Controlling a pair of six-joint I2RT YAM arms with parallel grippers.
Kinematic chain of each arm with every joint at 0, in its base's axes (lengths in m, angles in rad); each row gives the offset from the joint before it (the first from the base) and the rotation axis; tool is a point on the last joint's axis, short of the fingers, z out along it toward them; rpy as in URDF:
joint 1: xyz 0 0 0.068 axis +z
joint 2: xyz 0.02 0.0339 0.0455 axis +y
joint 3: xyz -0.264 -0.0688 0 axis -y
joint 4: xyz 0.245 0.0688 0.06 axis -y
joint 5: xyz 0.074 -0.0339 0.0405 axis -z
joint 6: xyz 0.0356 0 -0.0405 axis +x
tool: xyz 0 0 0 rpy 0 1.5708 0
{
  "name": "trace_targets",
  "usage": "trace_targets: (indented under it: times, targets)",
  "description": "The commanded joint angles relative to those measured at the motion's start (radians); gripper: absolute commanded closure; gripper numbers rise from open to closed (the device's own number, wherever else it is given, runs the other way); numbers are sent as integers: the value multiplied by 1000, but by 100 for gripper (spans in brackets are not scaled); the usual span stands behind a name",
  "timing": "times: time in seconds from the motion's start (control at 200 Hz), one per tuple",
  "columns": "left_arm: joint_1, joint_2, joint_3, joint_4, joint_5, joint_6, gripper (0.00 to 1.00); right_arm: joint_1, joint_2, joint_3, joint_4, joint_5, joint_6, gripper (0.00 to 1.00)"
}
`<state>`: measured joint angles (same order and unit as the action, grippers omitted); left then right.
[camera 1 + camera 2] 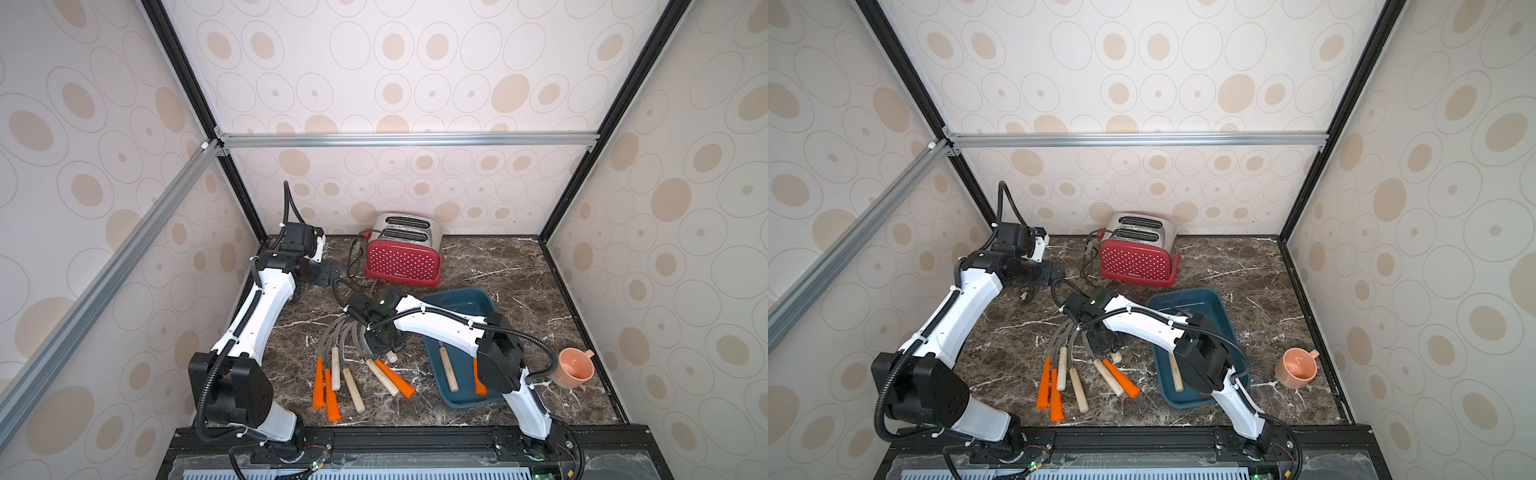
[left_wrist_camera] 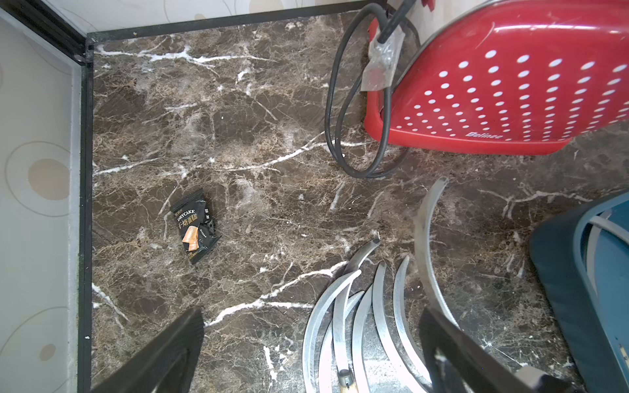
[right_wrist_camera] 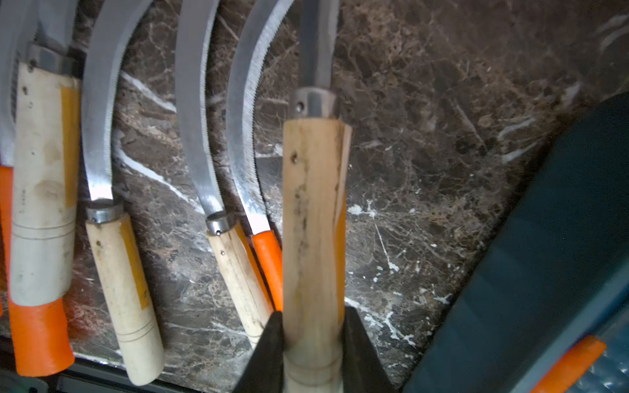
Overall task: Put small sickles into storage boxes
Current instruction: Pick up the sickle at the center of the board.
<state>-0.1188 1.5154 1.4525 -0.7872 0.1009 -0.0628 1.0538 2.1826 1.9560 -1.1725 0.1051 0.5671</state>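
Right wrist view shows the right gripper (image 3: 313, 314) clamped on the butt end of a wooden-handled sickle (image 3: 313, 204), just beside the storage box (image 3: 544, 255). Held so far back, the blade may droop, snag the sickles (image 3: 238, 163) farther from the box, or strike its rim.

I count six small sickles (image 1: 353, 390) loose on counter (image 1: 519, 270): three orange handles, three pale wood. Handles fan out toward near edge; curved grey serrated blades bunch together at far end. Seventh, held sickle (image 3: 313, 221), pale wood handle, pinched near butt in right gripper (image 3: 313, 314), between fan and tray; can't tell if clear of counter. Storage box (image 1: 457, 404): shallow teal tray, rounded corners, flat, right of fan. Inside: wood-handled sickle (image 1: 449, 370) and orange-handled sickle (image 1: 478, 382), lengthwise, partly hidden.
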Motion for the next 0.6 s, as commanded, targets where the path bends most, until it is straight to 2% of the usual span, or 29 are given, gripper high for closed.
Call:
trace_targets:
  times: [0.0, 0.31, 0.596]
  targets:
    - [2, -9, 70, -22, 12, 21, 1, 8, -53, 20, -76, 54, -15, 100]
    - [3, -30, 156, -85, 51, 26, 1, 1, -182, -56, -74, 33, -13, 100]
    - [2, -59, 220, -152, 74, 59, 1, -24, -360, -239, -27, 19, 17, 100]
